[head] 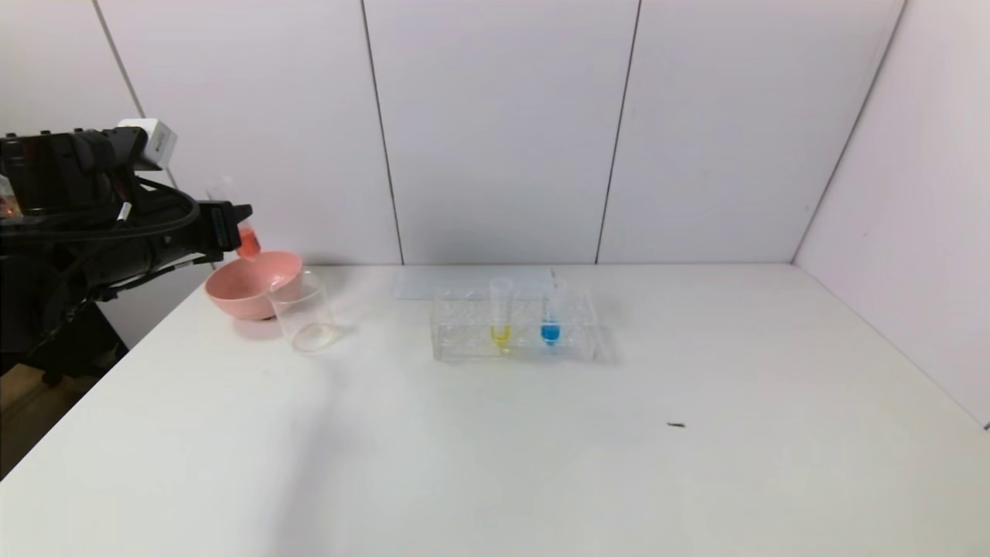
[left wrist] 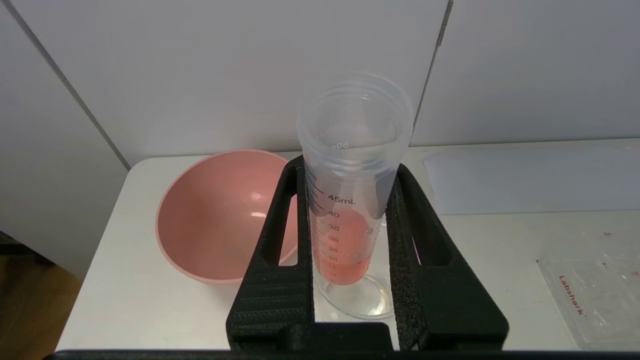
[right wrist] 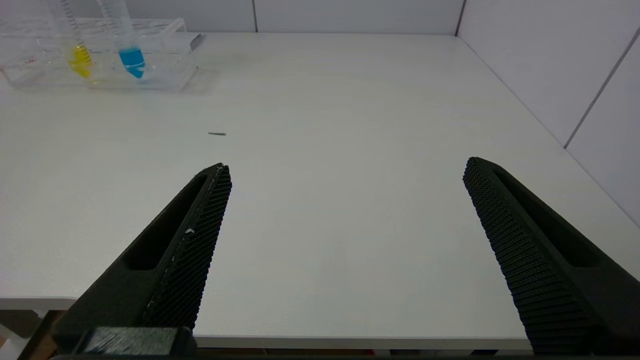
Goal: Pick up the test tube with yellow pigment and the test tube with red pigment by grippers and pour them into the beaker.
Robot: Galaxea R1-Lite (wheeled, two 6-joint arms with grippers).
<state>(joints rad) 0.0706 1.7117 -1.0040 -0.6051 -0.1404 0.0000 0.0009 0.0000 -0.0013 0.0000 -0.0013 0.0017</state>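
Clearly, in the head view the main danger is a pour into the wrong vessel: the left hand [head: 232, 226] is holding the test tube with red pigment [head: 246, 238] high at the far left, and its red tip is showing over the pink bowl [head: 249, 290], while the beaker [head: 305, 313] is standing just beside the bowl, nearer to the robot. If the tube is tilting from this place, I think the liquid may be falling into the bowl or onto the tabletop [head: 495, 449]. The arm is reaching in from the left edge, raised above the vessels. The test tube with yellow pigment [head: 501, 313] is standing in the clear rack [head: 514, 329], beside the blue-tipped tube [head: 550, 313].

In the left wrist view, the left hand [left wrist: 350, 200] is pinching the red tube [left wrist: 350, 190] between both fingers, upright, mouth open. The beaker's [left wrist: 367, 302] base is showing under the tube, the bowl [left wrist: 220, 220] to one side. A smooth tube may be slipping if the grip is loosening during the tilt.

In the right wrist view, the right hand [right wrist: 345, 175] is hanging low over the tabletop's [right wrist: 340, 100] near edge, fingers spread wide, holding nothing. The yellow tube [right wrist: 80, 55] in the rack [right wrist: 100, 60] is well apart from it.
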